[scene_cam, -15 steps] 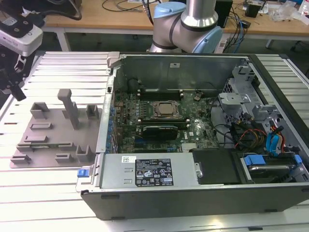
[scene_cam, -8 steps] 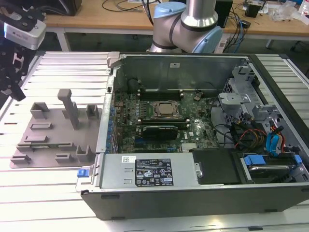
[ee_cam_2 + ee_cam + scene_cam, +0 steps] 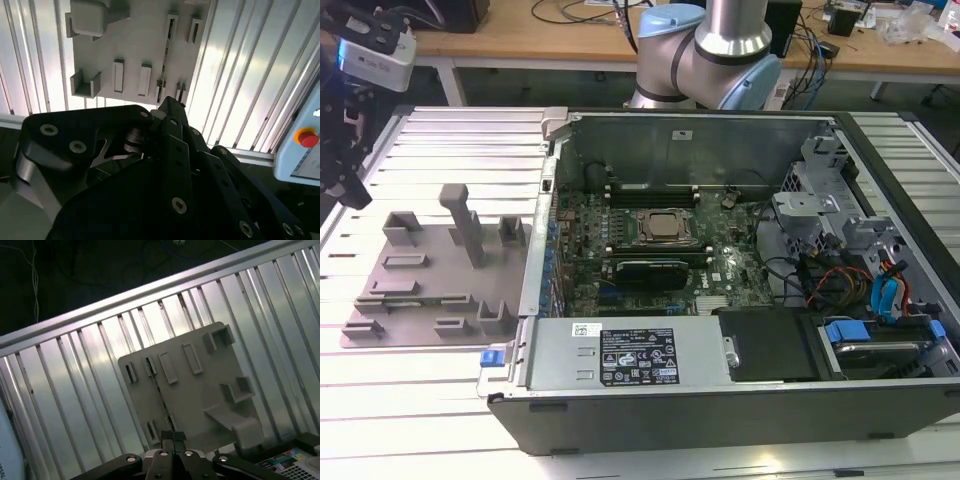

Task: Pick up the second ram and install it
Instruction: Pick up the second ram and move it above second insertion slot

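Observation:
The second ram [image 3: 160, 395] is a thin dark stick standing on edge in the slotted blocks of a grey holder plate [image 3: 200, 390]. In the second wrist view the ram [image 3: 166, 55] runs as a narrow dark line across the plate [image 3: 135, 40]. My gripper [image 3: 173, 436] hangs well above the plate, over one end of the stick. Its fingertips are together with nothing between them. In the exterior view the black gripper [image 3: 355, 195] is at the far left, above the plate [image 3: 430, 270].
An open computer case [image 3: 720, 390] fills the exterior view's right, with a motherboard, a CPU socket [image 3: 665, 227] and memory slots [image 3: 650, 187]. A tall grey post [image 3: 465, 225] rises from the plate. The ribbed metal table [image 3: 410, 400] surrounds it.

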`<state>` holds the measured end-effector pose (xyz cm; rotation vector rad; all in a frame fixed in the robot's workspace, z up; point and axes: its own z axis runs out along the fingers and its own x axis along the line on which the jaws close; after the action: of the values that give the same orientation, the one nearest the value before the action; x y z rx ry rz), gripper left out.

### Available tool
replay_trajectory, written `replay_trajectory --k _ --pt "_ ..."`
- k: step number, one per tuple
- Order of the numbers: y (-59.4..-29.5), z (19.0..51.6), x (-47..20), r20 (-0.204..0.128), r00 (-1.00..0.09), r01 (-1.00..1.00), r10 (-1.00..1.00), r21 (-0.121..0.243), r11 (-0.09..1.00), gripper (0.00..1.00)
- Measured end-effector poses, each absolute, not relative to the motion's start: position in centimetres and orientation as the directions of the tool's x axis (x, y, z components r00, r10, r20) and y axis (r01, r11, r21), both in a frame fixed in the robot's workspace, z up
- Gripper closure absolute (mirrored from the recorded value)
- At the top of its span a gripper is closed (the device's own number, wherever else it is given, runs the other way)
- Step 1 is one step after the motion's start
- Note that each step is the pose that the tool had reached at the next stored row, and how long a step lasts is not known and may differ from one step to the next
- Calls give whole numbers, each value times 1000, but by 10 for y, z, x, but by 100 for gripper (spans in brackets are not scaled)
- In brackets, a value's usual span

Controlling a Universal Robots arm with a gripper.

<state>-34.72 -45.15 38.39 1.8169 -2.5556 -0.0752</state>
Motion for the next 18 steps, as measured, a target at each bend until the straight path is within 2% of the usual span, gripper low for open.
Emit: replay_trajectory --k 4,16,18 --pt "-452 384 -347 -24 -200 -979 -979 42 199 92" --pt "-452 384 -347 -24 50 -998 -998 42 -51 92" --pt "-452 384 -347 -24 125 -991 -992 42 -126 92"
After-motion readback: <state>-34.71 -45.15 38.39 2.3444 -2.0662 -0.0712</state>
